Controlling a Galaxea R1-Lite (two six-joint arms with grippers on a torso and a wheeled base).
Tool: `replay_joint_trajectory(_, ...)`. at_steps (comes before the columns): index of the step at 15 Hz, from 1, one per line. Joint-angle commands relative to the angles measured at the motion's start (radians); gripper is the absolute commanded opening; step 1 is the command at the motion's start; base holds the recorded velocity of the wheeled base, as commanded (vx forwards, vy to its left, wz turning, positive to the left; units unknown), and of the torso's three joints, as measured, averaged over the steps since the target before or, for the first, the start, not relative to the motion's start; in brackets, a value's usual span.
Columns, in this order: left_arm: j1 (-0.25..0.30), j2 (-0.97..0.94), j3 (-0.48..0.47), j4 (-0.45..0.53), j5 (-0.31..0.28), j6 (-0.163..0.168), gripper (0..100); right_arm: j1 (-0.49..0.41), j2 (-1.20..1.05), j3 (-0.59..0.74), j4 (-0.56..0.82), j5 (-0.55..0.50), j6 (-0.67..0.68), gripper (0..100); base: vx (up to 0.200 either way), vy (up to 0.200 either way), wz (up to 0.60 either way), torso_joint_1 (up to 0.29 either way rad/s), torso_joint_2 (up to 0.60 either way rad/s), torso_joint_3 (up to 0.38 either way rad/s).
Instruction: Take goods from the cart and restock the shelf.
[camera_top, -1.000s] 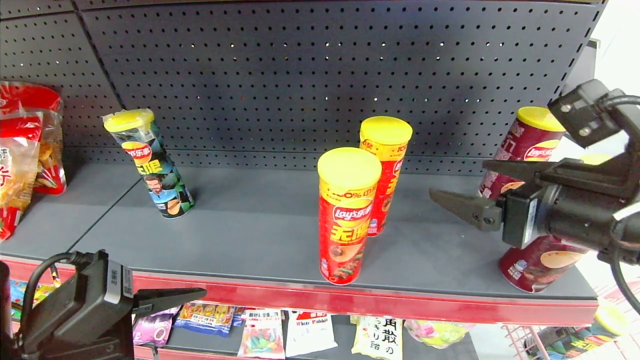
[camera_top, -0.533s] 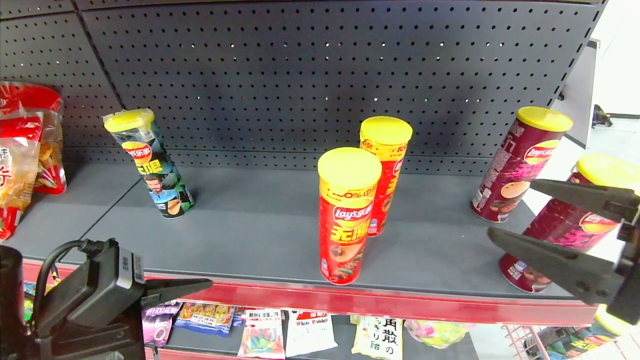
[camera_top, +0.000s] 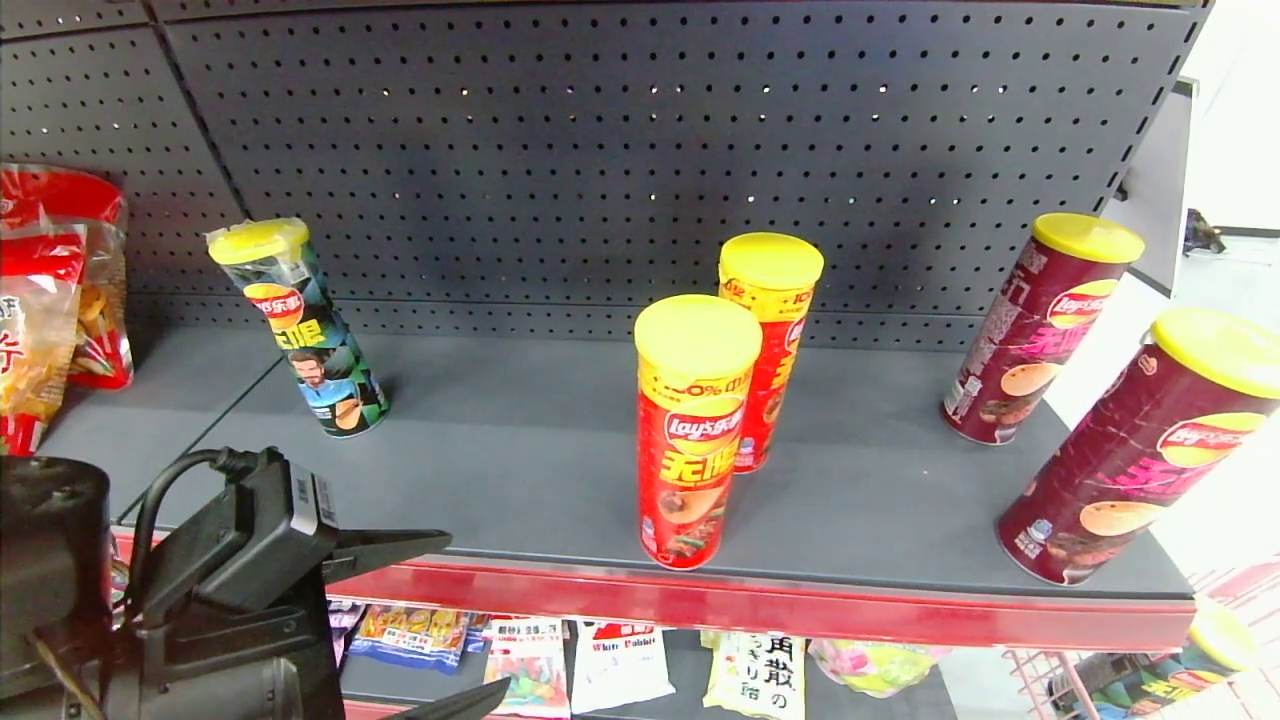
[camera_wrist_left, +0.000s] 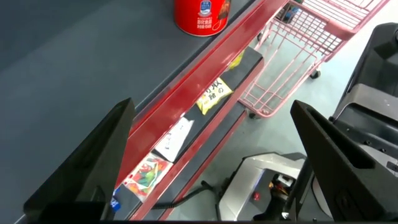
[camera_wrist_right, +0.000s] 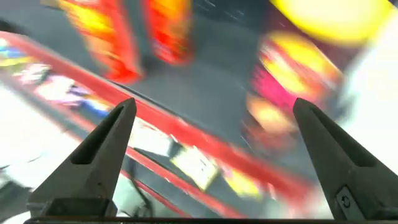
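Observation:
On the grey shelf (camera_top: 520, 450) stand a green chip can (camera_top: 300, 330), two red cans (camera_top: 695, 430) (camera_top: 770, 340) and two maroon cans (camera_top: 1040, 330) (camera_top: 1130, 450), all with yellow lids. My left gripper (camera_top: 430, 625) hangs open and empty at the shelf's red front edge at the left. In the left wrist view, the left gripper (camera_wrist_left: 211, 155) sits over that red edge (camera_wrist_left: 186, 93), with a red can's base (camera_wrist_left: 200, 15) beyond. My right gripper (camera_wrist_right: 211, 149) is open and empty in front of the shelf, with a blurred maroon can (camera_wrist_right: 292, 81) ahead.
Snack bags (camera_top: 50, 290) fill the shelf's left end. Small packets (camera_top: 620, 665) lie on the lower shelf. The pink wire cart (camera_top: 1050, 680) stands at the lower right with a can (camera_top: 1150, 685) in it; its basket (camera_wrist_left: 298, 56) is also seen from the left wrist.
My open right gripper drew back from the maroon cans, down and right, out of the head view. The front maroon can stays standing. My left gripper moved slightly to the right.

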Motion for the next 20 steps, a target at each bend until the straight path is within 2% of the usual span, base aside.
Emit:
replay_joint_trajectory(1, -0.001, 0.028, -0.002, -0.003, 0.000, 0.003, 100, -0.306, -0.199, 0.001, 0.211, -0.026, 0.053, 100, 0.000, 0.000, 0.00, 0.000, 0.00, 0.000)
replay_joint_trajectory(2, -0.001, 0.040, -0.004, -0.007, 0.000, 0.004, 100, -0.407, -0.225, 0.004, 0.280, -0.025, 0.066, 100, 0.000, 0.000, 0.00, 0.000, 0.00, 0.000)
replay_joint_trajectory(4, -0.001, 0.080, -0.015, -0.044, 0.003, 0.008, 100, -0.526, -0.323, 0.065, 0.318, -0.006, 0.067, 100, 0.000, 0.000, 0.00, 0.000, 0.00, 0.000)
replay_joint_trajectory(6, -0.001, 0.120, -0.019, -0.078, 0.023, 0.008, 100, -0.531, -0.526, 0.173, 0.317, 0.040, 0.058, 100, 0.000, 0.000, 0.00, 0.000, 0.00, 0.000)
replay_joint_trajectory(8, -0.001, 0.158, -0.033, -0.092, 0.049, 0.006, 100, -0.530, -0.567, 0.216, 0.295, 0.072, 0.059, 100, 0.000, 0.000, 0.00, 0.000, 0.00, 0.000)
replay_joint_trajectory(10, -0.004, 0.215, -0.048, -0.128, 0.048, 0.004, 100, -0.530, -0.567, 0.279, 0.225, 0.106, 0.052, 100, 0.000, 0.000, 0.00, 0.000, 0.00, 0.000)
replay_joint_trajectory(13, -0.011, 0.334, -0.090, -0.248, 0.054, 0.009, 100, -0.530, -0.567, 0.469, -0.019, 0.115, -0.028, 100, 0.000, 0.000, 0.00, 0.000, 0.00, 0.000)
replay_joint_trajectory(14, -0.010, 0.354, -0.113, -0.254, 0.092, 0.009, 100, -0.530, -0.567, 0.506, -0.116, 0.165, -0.030, 100, 0.000, 0.000, 0.00, 0.000, 0.00, 0.000)
replay_joint_trajectory(15, -0.011, 0.373, -0.131, -0.254, 0.144, 0.008, 100, -0.530, -0.567, 0.521, -0.137, 0.208, -0.030, 100, 0.000, 0.000, 0.00, 0.000, 0.00, 0.000)
replay_joint_trajectory(16, -0.010, 0.390, -0.150, -0.256, 0.169, 0.004, 100, -0.530, -0.567, 0.524, -0.139, 0.225, -0.031, 100, 0.000, 0.000, 0.00, 0.000, 0.00, 0.000)
replay_joint_trajectory(20, -0.011, 0.449, -0.220, -0.260, 0.170, 0.006, 100, -0.530, -0.567, 0.523, -0.139, 0.221, -0.030, 100, 0.000, 0.000, 0.00, 0.000, 0.00, 0.000)
